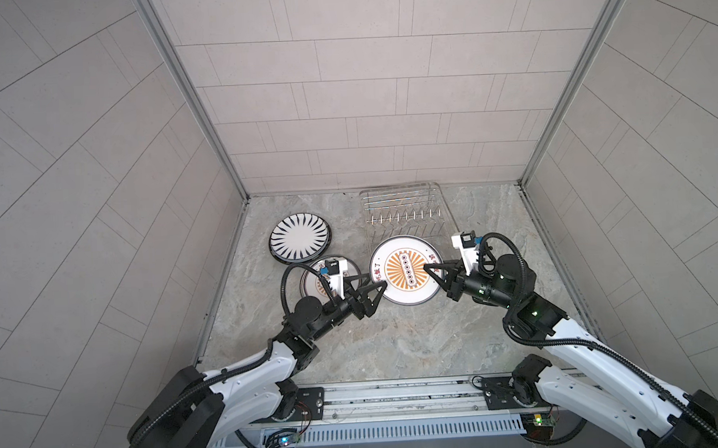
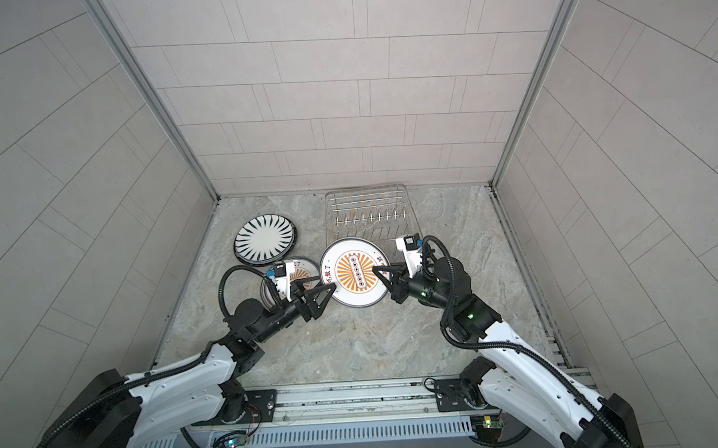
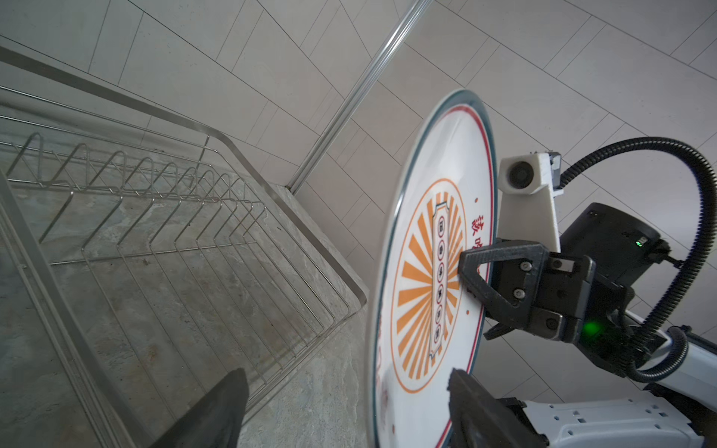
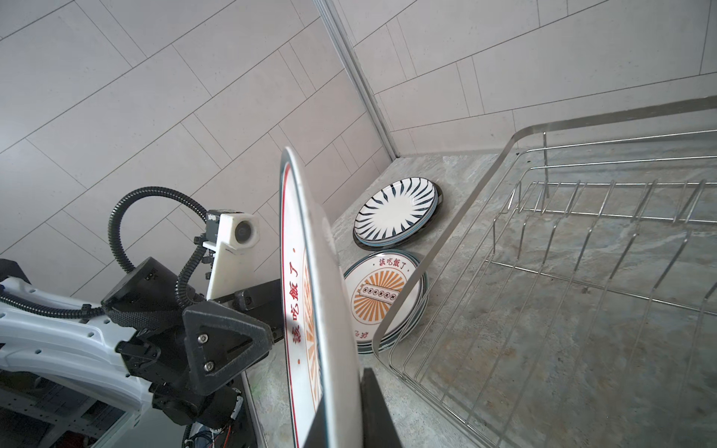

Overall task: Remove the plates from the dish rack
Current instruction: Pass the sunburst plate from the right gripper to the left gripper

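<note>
The right gripper (image 1: 428, 268) has its jaws clenched on the right rim of a sunburst plate (image 1: 403, 273). The plate is held tilted, printed face turned up toward both top views, at the near left corner of the rack (image 1: 398, 218). In the left wrist view the plate (image 3: 423, 294) is seen at a slant with 1 black finger of the right gripper (image 3: 465, 271) pressed on its face.

The left gripper (image 1: 376, 283) is at the plate's left rim with its jaws spread. In the left wrist view the plate (image 4: 306, 294) rises between the 2 fingers of the left gripper (image 4: 271, 322), 1 on each side. Whether either finger touches it cannot be told.

The rack (image 4: 582, 217) sits at the back of the counter (image 1: 395, 340), right of centre. 2 stacks lie flat on the counter to its left. A striped plate (image 1: 300, 237) tops the far stack, and a second sunburst plate (image 4: 378, 298) tops the near one, just beside the rack's corner and partly under the left wrist.
</note>
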You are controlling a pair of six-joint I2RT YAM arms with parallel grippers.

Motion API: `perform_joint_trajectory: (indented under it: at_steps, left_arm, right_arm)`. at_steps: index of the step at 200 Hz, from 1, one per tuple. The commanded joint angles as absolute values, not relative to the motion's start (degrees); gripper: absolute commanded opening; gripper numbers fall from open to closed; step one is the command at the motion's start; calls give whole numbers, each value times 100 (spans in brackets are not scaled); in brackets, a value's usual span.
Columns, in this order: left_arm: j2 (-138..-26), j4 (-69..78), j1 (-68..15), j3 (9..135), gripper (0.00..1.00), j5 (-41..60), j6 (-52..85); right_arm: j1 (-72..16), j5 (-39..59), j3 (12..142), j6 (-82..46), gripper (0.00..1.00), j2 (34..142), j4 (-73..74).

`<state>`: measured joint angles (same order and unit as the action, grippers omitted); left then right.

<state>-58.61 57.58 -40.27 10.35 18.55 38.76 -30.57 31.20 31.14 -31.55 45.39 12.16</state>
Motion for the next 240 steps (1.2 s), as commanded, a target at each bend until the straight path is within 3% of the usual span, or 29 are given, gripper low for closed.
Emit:
perform_joint_trajectory:
  at_steps: [1, 56, 80, 103, 161, 211, 240]
  left_arm:
    - [-5727, 6186, -4021, 857, 65, 1707, 3902]
    - [-5917, 6348, -4025, 1014, 60, 2476, 4122]
    - [-6157, 6526, -4023, 1093, 45, 2535, 4314]
    - [-6381, 7000, -4021, 952, 43, 2254, 4480]
    - [-6697, 7464, -4018, 842, 12, 2402, 4912]
    - [-6645, 7363, -4024, 858, 5, 2431, 5020]
    - [-6614, 7322, -4023, 881, 0, 2414, 5102]
  right_arm:
    - [-3103, 3019, 3002, -2998, 10, 4171, 1667]
    - [-3401, 2887, 2929, -2908, 11, 4031, 1797]
    - [-3539, 2847, 2994, -2788, 10, 4132, 1782]
    - [-3573, 2800, 2993, -2728, 10, 4195, 1797]
    - [-3684, 2644, 2979, -2624, 10, 4472, 1873]
    - [-3862, 2461, 3058, -2435, 12, 4637, 1765]
    - [-3954, 2321, 3121, -2356, 22, 4660, 1592]
